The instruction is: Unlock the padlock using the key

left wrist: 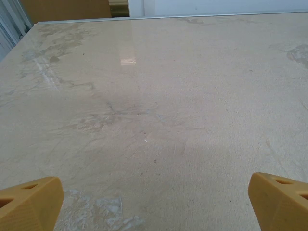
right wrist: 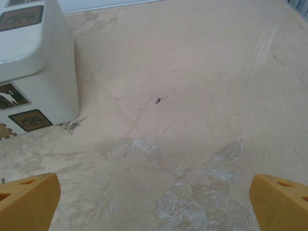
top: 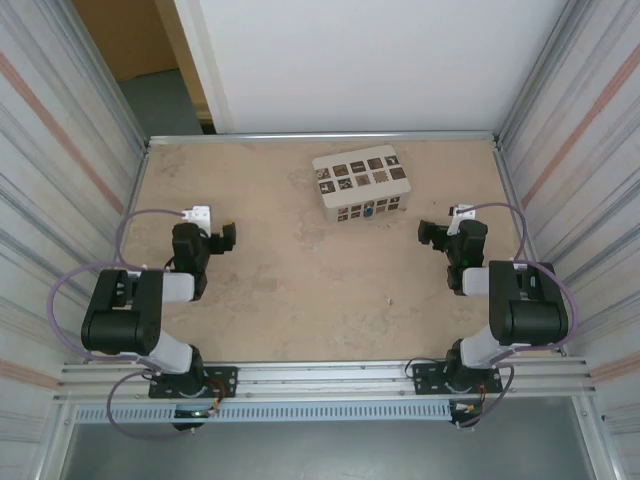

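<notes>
The padlock [top: 368, 210] is a tiny bright-blue spot at the front face of the pale box [top: 360, 184] at the back middle of the table. I see no key. My left gripper [top: 228, 237] hovers at the left side, far from the lock; its yellow fingertips [left wrist: 30, 202] stand wide apart over bare tabletop, so it is open and holds nothing. My right gripper [top: 432, 235] sits just right of the box, also open with nothing in it. In the right wrist view the box's corner [right wrist: 38, 72] is at the upper left, ahead of the right gripper [right wrist: 154, 204].
The pale box carries brown picture squares on its top and front. Corrugated metal walls [top: 60, 170] close in both sides, and a white panel [top: 380, 60] stands behind the table. A small dark speck [right wrist: 158, 100] lies on the worn tabletop.
</notes>
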Motion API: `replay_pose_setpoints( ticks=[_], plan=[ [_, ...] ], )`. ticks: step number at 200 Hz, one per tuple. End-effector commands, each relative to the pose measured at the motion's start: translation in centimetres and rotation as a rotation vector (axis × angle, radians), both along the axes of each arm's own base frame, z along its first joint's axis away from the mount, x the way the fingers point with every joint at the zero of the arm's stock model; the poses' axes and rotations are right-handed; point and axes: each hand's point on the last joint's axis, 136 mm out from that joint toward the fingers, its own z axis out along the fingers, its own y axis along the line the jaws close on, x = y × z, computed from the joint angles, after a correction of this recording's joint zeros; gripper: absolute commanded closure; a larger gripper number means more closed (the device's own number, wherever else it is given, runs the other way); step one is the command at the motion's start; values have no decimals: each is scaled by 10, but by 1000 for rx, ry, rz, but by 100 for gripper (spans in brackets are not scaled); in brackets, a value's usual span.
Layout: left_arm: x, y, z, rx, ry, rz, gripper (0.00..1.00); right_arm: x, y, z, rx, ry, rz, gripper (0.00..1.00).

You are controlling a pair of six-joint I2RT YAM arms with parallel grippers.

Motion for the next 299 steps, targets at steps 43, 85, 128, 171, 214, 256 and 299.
replay_pose_setpoints(
  ticks=[43, 85, 128, 171, 214, 256, 299],
  plan=[
    [3, 4, 4, 19, -13, 13, 1, 5, -2, 3, -13, -2, -13, 1],
    [3, 5, 4, 19, -13, 15, 1, 5, -2, 3, -13, -3, -13, 1],
    [3, 5, 4, 19, -13, 15, 1, 5, -2, 4, -13, -5, -14, 1],
    [2, 4, 4, 18, -12, 14, 1, 5, -2, 5, -14, -8, -13, 1],
    [3, 5, 4, 18, -13, 16, 1, 5, -2, 4, -13, -5, -13, 1],
    [3, 4, 4, 17, -12, 15, 1, 6, -2, 4, -10, -7, -13, 1],
    [-2, -5, 16, 21, -45, -41, 1, 7, 0, 11, 19, 10, 21, 1]
  ],
)
